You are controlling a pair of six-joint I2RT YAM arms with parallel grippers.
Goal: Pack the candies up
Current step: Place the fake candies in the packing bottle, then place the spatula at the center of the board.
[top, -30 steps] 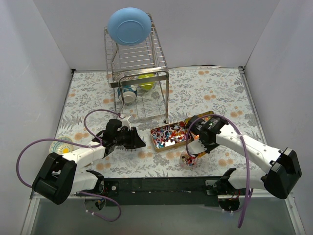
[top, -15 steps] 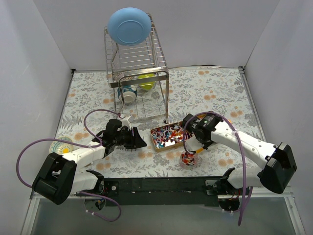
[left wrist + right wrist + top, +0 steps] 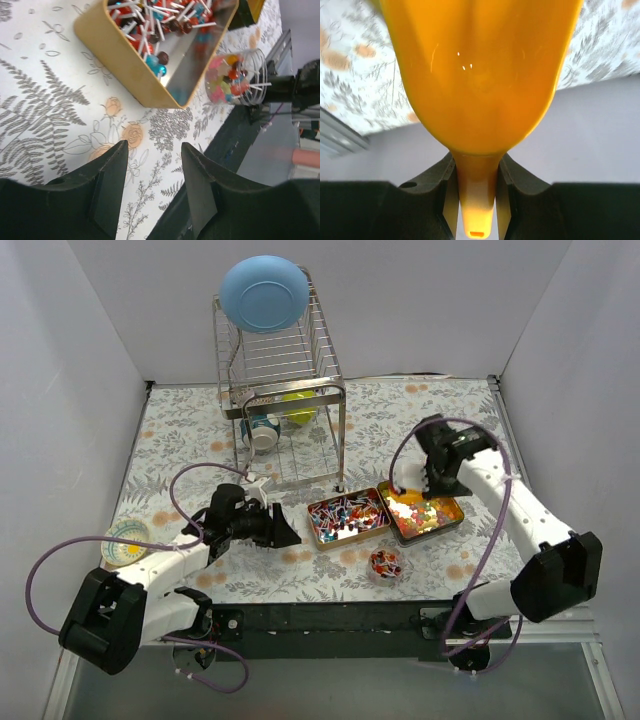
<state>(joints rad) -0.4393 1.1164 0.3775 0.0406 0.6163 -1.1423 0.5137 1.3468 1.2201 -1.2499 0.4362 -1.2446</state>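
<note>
A gold tin (image 3: 345, 518) holds red, blue and white stick candies; it also shows in the left wrist view (image 3: 125, 60). A second tin (image 3: 426, 516) to its right holds small glossy multicoloured candies. A small clear cup (image 3: 385, 563) of candies stands in front of them, also seen in the left wrist view (image 3: 234, 77). My right gripper (image 3: 425, 480) is shut on the handle of an orange scoop (image 3: 475, 75), held over the far edge of the right tin. My left gripper (image 3: 278, 531) is open and empty, low over the cloth left of the first tin (image 3: 152, 167).
A wire dish rack (image 3: 285, 390) stands at the back with a blue bowl (image 3: 264, 293) on top and a mug (image 3: 263, 433) inside. A small patterned plate (image 3: 125, 542) lies at the front left. A black rail (image 3: 330, 618) runs along the front edge.
My right gripper has moved with the scoop from the clear cup at the front, back and to the right, over the second tin. The left arm has barely moved.
</note>
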